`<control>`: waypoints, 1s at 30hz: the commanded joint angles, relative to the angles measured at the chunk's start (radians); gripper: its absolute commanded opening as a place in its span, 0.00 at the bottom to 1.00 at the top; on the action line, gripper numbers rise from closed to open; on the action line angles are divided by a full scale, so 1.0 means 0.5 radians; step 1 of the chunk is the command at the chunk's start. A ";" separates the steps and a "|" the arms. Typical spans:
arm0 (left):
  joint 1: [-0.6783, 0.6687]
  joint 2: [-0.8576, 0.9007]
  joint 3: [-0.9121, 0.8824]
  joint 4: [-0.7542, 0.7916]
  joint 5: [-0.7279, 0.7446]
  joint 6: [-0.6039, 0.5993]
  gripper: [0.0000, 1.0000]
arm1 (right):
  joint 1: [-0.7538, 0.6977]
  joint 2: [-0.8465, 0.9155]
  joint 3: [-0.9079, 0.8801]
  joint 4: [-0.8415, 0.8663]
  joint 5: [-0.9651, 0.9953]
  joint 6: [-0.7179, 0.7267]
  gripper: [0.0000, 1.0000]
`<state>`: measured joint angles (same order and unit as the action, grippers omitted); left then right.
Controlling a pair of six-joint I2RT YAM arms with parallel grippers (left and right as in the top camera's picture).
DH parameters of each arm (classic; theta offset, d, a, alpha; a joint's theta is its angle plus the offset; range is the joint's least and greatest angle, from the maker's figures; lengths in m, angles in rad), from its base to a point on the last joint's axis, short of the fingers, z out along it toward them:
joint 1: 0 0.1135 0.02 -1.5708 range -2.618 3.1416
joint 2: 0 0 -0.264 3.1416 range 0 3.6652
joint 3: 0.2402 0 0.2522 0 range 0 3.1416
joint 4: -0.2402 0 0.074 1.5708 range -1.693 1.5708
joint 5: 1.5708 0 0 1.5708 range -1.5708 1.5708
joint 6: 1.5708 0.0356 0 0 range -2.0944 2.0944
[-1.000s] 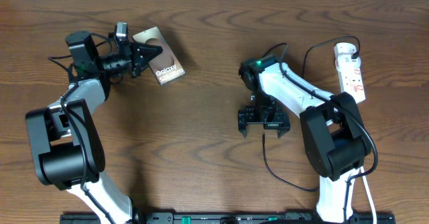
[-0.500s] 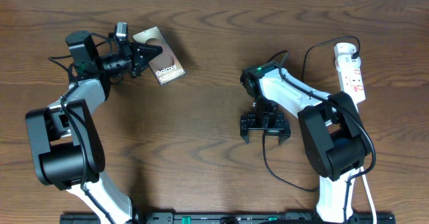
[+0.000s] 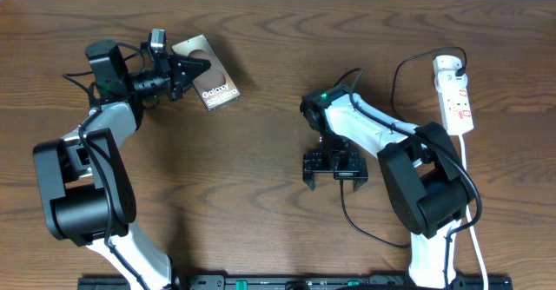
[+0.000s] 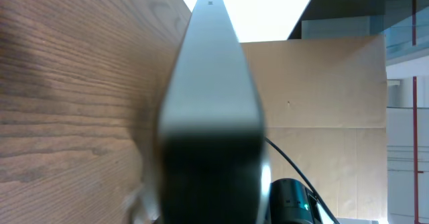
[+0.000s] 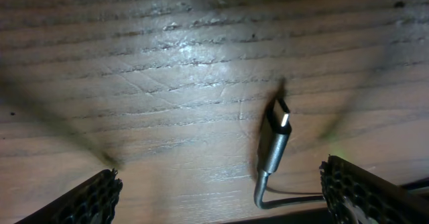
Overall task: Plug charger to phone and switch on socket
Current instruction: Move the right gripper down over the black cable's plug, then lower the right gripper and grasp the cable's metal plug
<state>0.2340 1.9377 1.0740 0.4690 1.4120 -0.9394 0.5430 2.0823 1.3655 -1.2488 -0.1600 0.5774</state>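
The charger (image 5: 273,143) connector tip lies flat on the wooden table (image 3: 261,203), between the wide-open jaws of the right gripper (image 3: 335,175), nearer the right jaw but touching neither; its cable loops toward the near edge; bare wood stretches leftward to the phone (image 3: 215,88), clamped by the left gripper (image 3: 195,67) near the far edge; the socket (image 3: 456,95) lies along the right edge.

The tabletop (image 5: 167,56) is grained wood with a soft shine. The charger (image 5: 273,140) has a smooth metal tip. The pads (image 5: 362,190) of my right pincer (image 5: 224,194) look rough.
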 commanded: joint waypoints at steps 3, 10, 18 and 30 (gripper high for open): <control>0.003 -0.018 0.040 0.015 0.079 -0.002 0.07 | 0.018 0.017 -0.021 0.057 0.002 0.041 0.95; 0.003 -0.018 0.040 0.016 0.079 -0.002 0.07 | 0.018 0.017 -0.092 0.183 0.000 0.043 0.95; 0.003 -0.018 0.040 0.016 0.078 -0.002 0.07 | 0.021 0.016 -0.095 0.182 0.000 0.042 0.94; 0.003 -0.018 0.040 0.016 0.079 -0.002 0.07 | 0.069 0.016 -0.095 0.202 0.001 0.057 0.74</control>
<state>0.2340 1.9377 1.0740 0.4686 1.4120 -0.9394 0.5663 2.0785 1.3403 -1.1687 -0.2100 0.5888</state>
